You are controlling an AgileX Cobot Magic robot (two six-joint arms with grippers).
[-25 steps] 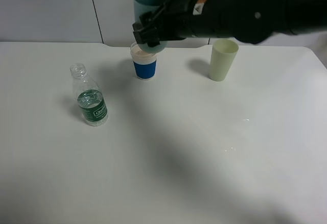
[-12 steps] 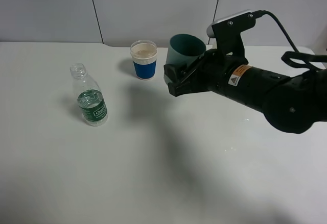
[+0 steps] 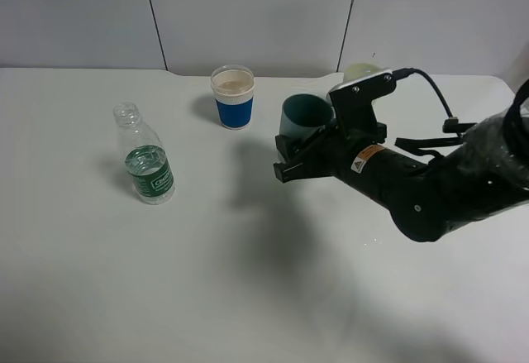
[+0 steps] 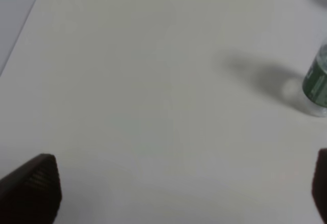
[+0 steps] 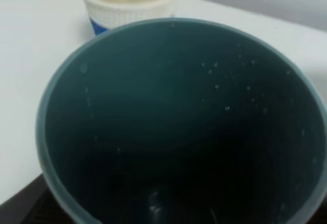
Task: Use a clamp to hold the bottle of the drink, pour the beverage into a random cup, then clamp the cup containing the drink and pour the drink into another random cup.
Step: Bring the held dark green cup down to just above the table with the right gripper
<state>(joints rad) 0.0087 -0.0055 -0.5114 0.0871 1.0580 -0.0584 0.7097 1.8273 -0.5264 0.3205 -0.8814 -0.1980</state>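
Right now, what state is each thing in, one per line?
Bottle: upright, uncapped, liquid in roughly the lower half, not held.
Blue cup: upright on the table, not held.
Teal cup: gripped by the right gripper, only droplets visible inside.
Pale green cup: mostly hidden behind the arm.
Left gripper: jaws open, empty.

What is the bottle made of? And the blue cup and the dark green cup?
The bottle looks like clear, shiny plastic: you can see through it. The blue cup seems paper, with a ribbed, matte sleeve. The dark green cup looks like smooth plastic, though coated paper is possible.
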